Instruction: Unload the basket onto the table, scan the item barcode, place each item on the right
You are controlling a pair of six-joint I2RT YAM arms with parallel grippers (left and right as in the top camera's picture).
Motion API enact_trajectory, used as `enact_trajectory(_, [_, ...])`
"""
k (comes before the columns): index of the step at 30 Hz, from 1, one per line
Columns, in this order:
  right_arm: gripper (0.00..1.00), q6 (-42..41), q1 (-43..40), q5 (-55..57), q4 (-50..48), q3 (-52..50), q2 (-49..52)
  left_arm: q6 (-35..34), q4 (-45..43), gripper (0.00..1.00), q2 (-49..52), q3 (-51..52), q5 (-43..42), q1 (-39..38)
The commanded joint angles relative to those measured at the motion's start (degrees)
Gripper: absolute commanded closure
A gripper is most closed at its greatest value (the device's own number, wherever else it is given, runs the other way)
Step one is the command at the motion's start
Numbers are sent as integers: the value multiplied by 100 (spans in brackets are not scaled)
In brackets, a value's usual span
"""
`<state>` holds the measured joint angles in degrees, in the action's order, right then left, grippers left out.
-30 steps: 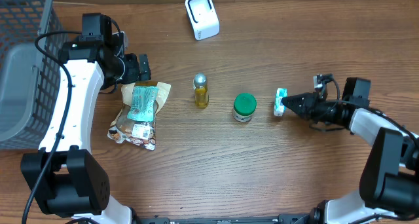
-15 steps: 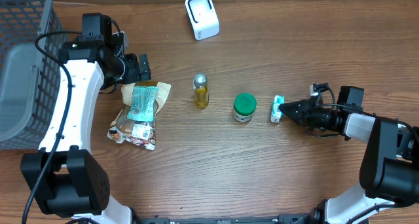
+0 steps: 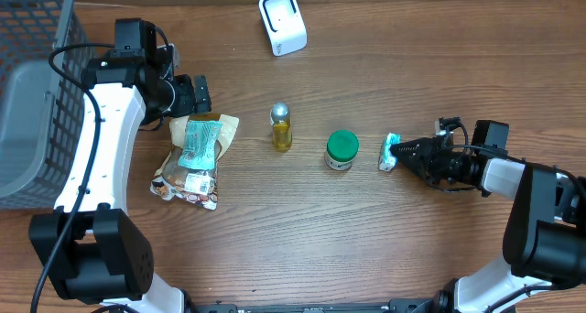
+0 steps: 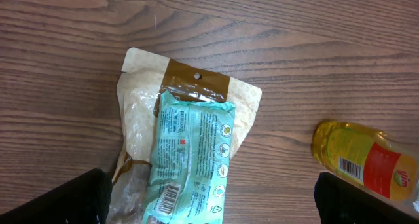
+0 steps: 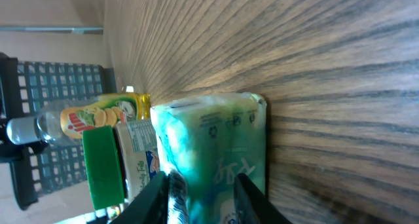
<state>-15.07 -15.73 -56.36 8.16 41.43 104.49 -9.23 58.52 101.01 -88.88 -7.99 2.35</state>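
Note:
A small green-and-white packet (image 3: 389,153) lies on the wooden table right of the green-lidded jar (image 3: 341,150). My right gripper (image 3: 404,152) reaches it from the right, low over the table. In the right wrist view its fingers stand slightly parted on either side of the packet's (image 5: 216,132) near end, so the right gripper (image 5: 208,192) is open. My left gripper (image 3: 197,95) hovers wide open above a teal packet (image 4: 190,152) lying on a brown snack pouch (image 3: 188,171); nothing sits between its fingers (image 4: 65,198). The white scanner (image 3: 282,22) stands at the back centre.
A yellow bottle with a silver cap (image 3: 281,127) stands between the pouch and the jar. A grey wire basket (image 3: 37,75) fills the far left edge. The jar (image 5: 101,165) and bottle (image 5: 98,116) sit just beyond the packet in the right wrist view.
My right gripper moved slightly left and down with the green packet, which now rests on the table, and its jaws have parted a little. The left arm has not moved.

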Motion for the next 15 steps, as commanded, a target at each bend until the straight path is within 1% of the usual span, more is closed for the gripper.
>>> enact_trajectory(1, [64, -11, -11, -90, 9, 52, -173, 63, -9, 0, -98, -101, -46, -13])
enact_trajectory(7, [53, -345, -11, -7, 22, 247, -850, 63, -9, 0, -98, -101, -46, -13])
enact_trajectory(8, [50, -450, -9, 151, 127, 321, -1038, 63, -9, 0, -98, -101, -46, -13])
enact_trajectory(10, [49, -448, -4, 494, 442, 481, -1281, 63, -9, 1, -98, -101, -46, -13])
enact_trajectory(15, [47, -256, 118, 1805, 1823, 1182, -1797, 63, -9, 0, -98, -101, -46, -13])
